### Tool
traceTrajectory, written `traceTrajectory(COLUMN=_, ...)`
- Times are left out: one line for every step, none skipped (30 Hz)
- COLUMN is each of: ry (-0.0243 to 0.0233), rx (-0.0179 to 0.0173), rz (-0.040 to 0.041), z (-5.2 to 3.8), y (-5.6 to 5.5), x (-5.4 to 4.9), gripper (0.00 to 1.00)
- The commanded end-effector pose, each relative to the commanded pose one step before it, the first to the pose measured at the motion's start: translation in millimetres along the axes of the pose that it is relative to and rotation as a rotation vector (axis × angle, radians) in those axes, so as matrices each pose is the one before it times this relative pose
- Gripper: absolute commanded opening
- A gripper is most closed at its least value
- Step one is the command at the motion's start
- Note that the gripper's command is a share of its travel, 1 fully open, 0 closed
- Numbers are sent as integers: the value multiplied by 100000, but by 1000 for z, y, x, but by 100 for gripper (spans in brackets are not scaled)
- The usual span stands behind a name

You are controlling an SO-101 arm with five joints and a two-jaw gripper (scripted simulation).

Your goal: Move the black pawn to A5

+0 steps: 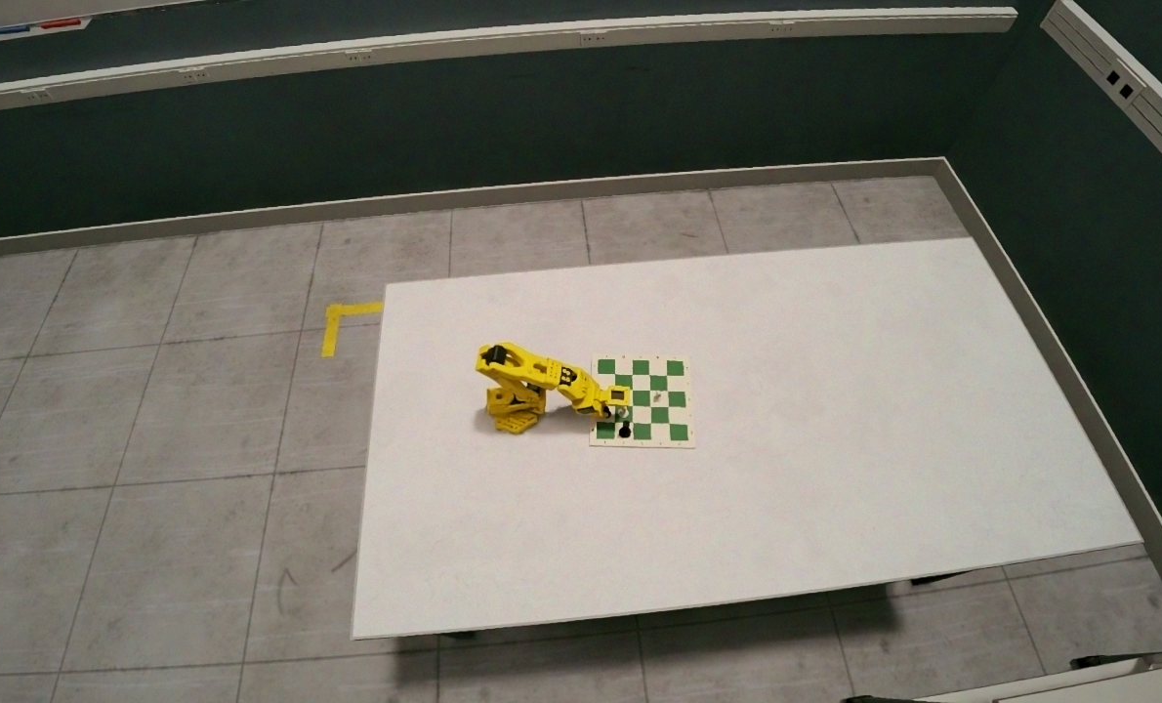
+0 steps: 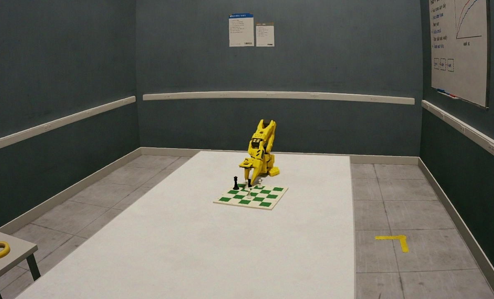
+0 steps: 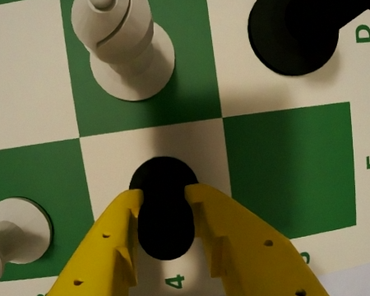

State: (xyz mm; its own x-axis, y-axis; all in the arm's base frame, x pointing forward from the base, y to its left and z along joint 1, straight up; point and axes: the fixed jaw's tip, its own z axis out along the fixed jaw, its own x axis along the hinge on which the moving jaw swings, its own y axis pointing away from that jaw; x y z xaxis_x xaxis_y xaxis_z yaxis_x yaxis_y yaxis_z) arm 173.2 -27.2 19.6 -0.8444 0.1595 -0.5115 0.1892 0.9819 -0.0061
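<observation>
The black pawn (image 3: 164, 216) (image 2: 249, 182) is on the white square above the edge label 4, in the row marked E, near the corner of the green and white chessboard (image 3: 289, 170) (image 1: 655, 443) (image 2: 269, 204). My yellow gripper (image 3: 164, 194) (image 1: 613, 418) (image 2: 249, 180) comes down from above and is shut on the pawn, one finger on each side. I cannot tell whether the pawn's base still touches the board.
A white bishop (image 3: 111, 11) stands one square straight above the pawn. A tall black piece (image 3: 312, 16) (image 1: 624, 430) (image 2: 235, 182) stands in row D. Another white piece (image 3: 16, 230) (image 2: 259, 182) stands one square to the pawn's left. The arm's base (image 1: 511, 410) sits beside the board.
</observation>
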Motion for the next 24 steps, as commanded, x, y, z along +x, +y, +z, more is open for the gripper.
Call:
traceTrajectory(ry=-495, rx=332, rz=995, z=-1223, y=-1328, x=-2412, gripper=0)
traceTrajectory(ry=0, rx=6, rz=0, z=-77, y=-20, x=-52, gripper=0)
traceTrajectory(ry=0, rx=0, rz=0, z=0, y=0, x=0, gripper=0)
traceTrajectory(ry=0, rx=0, rz=0, z=0, y=0, x=0, gripper=0)
traceTrajectory(ry=-1, rx=10, rz=0, z=-145, y=-35, x=-99, gripper=0)
traceTrajectory(ry=0, rx=16, rz=0, z=-228, y=-57, x=-153, gripper=0)
traceTrajectory(ry=-2, rx=23, rz=0, z=-327, y=-80, x=-219, gripper=0)
traceTrajectory(ry=-1, rx=31, rz=-1, z=-437, y=-107, x=-287, gripper=0)
traceTrajectory(ry=-2, rx=39, rz=-1, z=-558, y=-136, x=-362, gripper=0)
traceTrajectory(ry=-1, rx=47, rz=-1, z=-687, y=-167, x=-434, gripper=0)
traceTrajectory(ry=-3, rx=56, rz=-1, z=-823, y=-197, x=-509, gripper=0)
traceTrajectory(ry=-1, rx=65, rz=-1, z=-964, y=-230, x=-575, gripper=0)
traceTrajectory(ry=-2, rx=74, rz=-1, z=-1110, y=-261, x=-641, gripper=0)
traceTrajectory(ry=-1, rx=83, rz=-2, z=-1257, y=-293, x=-693, gripper=0)
traceTrajectory(ry=-2, rx=91, rz=-2, z=-1406, y=-322, x=-741, gripper=0)
traceTrajectory(ry=-2, rx=52, rz=-1, z=-1483, y=-191, x=-853, gripper=0)
traceTrajectory(ry=-6, rx=0, rz=0, z=-1541, y=-17, x=-982, gripper=0)
traceTrajectory(ry=-4, rx=0, rz=0, z=-1669, y=-18, x=-1010, gripper=0)
traceTrajectory(ry=-5, rx=0, rz=0, z=-1792, y=-18, x=-1030, gripper=0)
traceTrajectory(ry=0, rx=0, rz=0, z=0, y=0, x=0, gripper=0)
traceTrajectory(ry=0, rx=0, rz=0, z=0, y=0, x=0, gripper=0)
traceTrajectory(ry=-3, rx=0, rz=0, z=-1907, y=-18, x=-1032, gripper=0)
traceTrajectory(ry=-4, rx=0, rz=0, z=-1953, y=-19, x=-1098, gripper=0)
traceTrajectory(ry=-4, rx=0, rz=0, z=-1936, y=-21, x=-1210, gripper=0)
